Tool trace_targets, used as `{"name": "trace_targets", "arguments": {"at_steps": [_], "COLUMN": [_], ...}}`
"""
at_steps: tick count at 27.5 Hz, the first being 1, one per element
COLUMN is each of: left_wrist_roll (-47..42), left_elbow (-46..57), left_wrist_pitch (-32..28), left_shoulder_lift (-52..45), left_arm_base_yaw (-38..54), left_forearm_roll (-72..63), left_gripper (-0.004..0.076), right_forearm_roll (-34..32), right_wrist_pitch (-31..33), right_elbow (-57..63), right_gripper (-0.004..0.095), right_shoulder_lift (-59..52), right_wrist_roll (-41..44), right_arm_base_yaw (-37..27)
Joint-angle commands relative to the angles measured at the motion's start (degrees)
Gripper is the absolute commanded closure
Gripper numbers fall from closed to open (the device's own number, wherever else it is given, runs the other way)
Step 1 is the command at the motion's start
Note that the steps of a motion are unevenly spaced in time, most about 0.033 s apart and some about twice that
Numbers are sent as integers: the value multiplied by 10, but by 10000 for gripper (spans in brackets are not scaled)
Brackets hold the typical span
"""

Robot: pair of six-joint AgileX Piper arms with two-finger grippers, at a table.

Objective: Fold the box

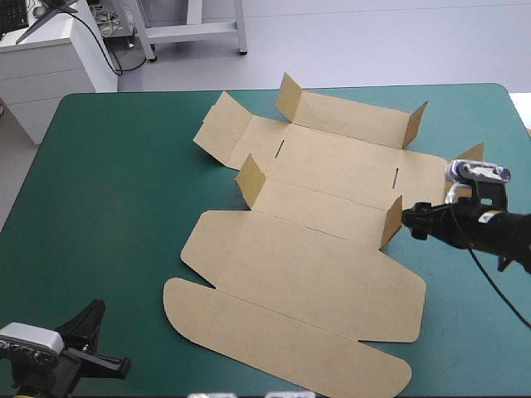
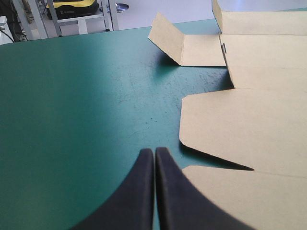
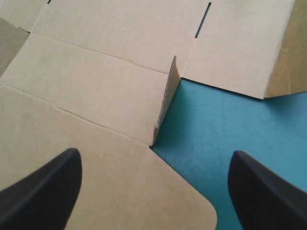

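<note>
Brown box (image 1: 315,249), a cut sheet of board, spread mostly flat across the middle of the teal-green worktop (image 1: 108,191). Round-cornered lid panel toward the near edge; small end flaps standing up around the base (one close ahead of the right arm). Left end effector (image 2: 154,151) near the sheet's near left corner, black fingers pressed together, empty. Right end effector (image 3: 153,152) spread wide, holding nothing, straddling the sheet's right edge before an upright flap (image 3: 165,103).
</note>
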Motion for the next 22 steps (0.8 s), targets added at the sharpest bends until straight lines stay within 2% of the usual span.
{"name": "trace_targets", "arguments": {"at_steps": [1, 8, 15, 18, 21, 22], "left_wrist_roll": [-1, -1, -1, -1, -2, -2], "left_elbow": [-15, -15, -15, -15, -15, -15], "left_wrist_pitch": [-41, -41, -41, -41, -41, -41], "left_shoulder_lift": [-5, -5, -5, -5, -5, -5], "left_arm_base_yaw": [-3, -3, -3, -3, -3, -3], "left_forearm_roll": [-15, -15, -15, -15, -15, -15], "left_gripper": [732, 732, 732, 732, 732, 732], "right_forearm_roll": [40, 68, 68, 67, 67, 67], "right_wrist_pitch": [-25, -17, -7, -6, -6, -7], "right_elbow": [-56, -117, -134, -134, -138, -138], "right_gripper": [135, 141, 179, 247, 389, 463], "right_shoulder_lift": [69, 207, 286, 308, 315, 315], "right_wrist_roll": [-2, -2, -6, -12, -15, -15], "right_arm_base_yaw": [-1, -1, -1, 5, 13, 16]}}
